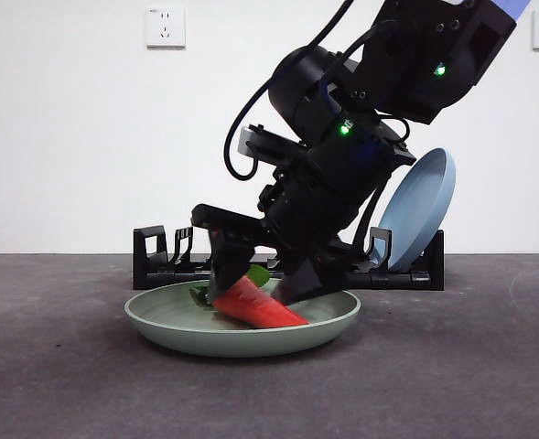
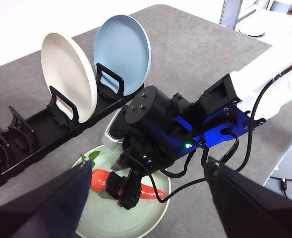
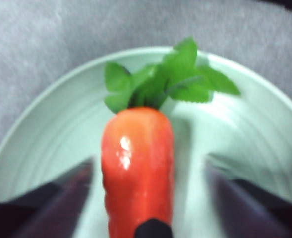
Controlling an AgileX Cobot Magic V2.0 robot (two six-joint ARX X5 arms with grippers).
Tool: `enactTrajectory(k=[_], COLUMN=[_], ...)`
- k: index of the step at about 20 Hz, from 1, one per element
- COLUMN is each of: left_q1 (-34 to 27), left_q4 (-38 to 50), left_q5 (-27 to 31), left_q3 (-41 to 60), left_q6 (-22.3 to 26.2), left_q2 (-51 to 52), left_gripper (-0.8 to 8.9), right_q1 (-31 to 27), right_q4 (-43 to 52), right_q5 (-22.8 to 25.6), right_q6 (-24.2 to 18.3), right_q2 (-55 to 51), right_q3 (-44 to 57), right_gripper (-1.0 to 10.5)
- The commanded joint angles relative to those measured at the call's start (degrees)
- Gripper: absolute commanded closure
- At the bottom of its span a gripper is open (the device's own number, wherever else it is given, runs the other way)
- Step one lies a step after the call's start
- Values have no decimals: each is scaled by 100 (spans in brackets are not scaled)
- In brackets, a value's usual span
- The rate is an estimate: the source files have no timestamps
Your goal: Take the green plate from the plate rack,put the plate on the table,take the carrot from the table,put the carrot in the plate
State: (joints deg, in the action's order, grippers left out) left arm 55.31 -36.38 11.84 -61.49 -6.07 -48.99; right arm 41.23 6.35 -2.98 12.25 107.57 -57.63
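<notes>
**Carrot going down into the green plate**

The right gripper [image 1: 255, 285] is standing with its 2 jaws spread, 1 on each side of the carrot [image 1: 258, 305]. In the right wrist view there is pale plate showing between each jaw and the orange body, so the jaws are looking apart rather than clamped, though the blur is making any last touch hard to rule out. The carrot is lying inside the green plate [image 1: 159, 320], its leaves [image 3: 168, 82] pointing toward the rim, its tapered end tilting down onto the plate floor. The plate is sitting flat on the table [image 1: 59, 366], just in front of the plate rack [image 2: 34, 141], where the cream-white plate [image 2: 66, 72] and the blue plate [image 2: 121, 47] are leaning in their slots.

The left gripper [image 2: 146, 198] is hanging high above all this, jaws wide apart, holding nothing, only watching.

I am judging this as the last step, the release. The next move is calling for a straight lift of the right arm, clear of the carrot and the rim, so nothing gets dragged out.
</notes>
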Motion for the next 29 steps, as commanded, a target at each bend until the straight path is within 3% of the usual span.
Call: enactTrajectory(k=[1,6,9,11,14,18,21,23,26,29], left_q1=[15,15,15,15,15,15,15,15,15,15], left_q4=[26,4,-166,-317,-566,-986,-1102,-1176,-1272,-1329], left_q5=[4,0,-9,-33,-37,-424,-601,-640,-638,-640], left_q3=[26,26,26,26,26,26,26,26,26,26], left_q6=[-20,-17,-17,-17,-20,-22,-22,-24,-24,-33], left_q2=[7,7,7,7,7,7,7,7,7,7], left_gripper=[428,428,434,436,436,438,445,544,814,821], right_q1=[11,11,15,15,15,15,15,15,15,15], right_q4=[-151,-1561,-3421,-4518,-5764,-6955,-7340,-7508,-7554,-7545], right_q5=[-2,-9,-37,-321,-317,-319,-321,-328,-323,-323], right_q6=[31,-79,-293,-330,-326,-262,-267,-269,-269,-280], right_q2=[-249,-1849,-3270,-4142,-5265,-6070,-6216,-6260,-6273,-6273], right_q3=[-96,-96,-96,-96,-96,-96,-96,-96,-96,-96], right_gripper=[398,398,410,412,415,415,436,596,937,955])
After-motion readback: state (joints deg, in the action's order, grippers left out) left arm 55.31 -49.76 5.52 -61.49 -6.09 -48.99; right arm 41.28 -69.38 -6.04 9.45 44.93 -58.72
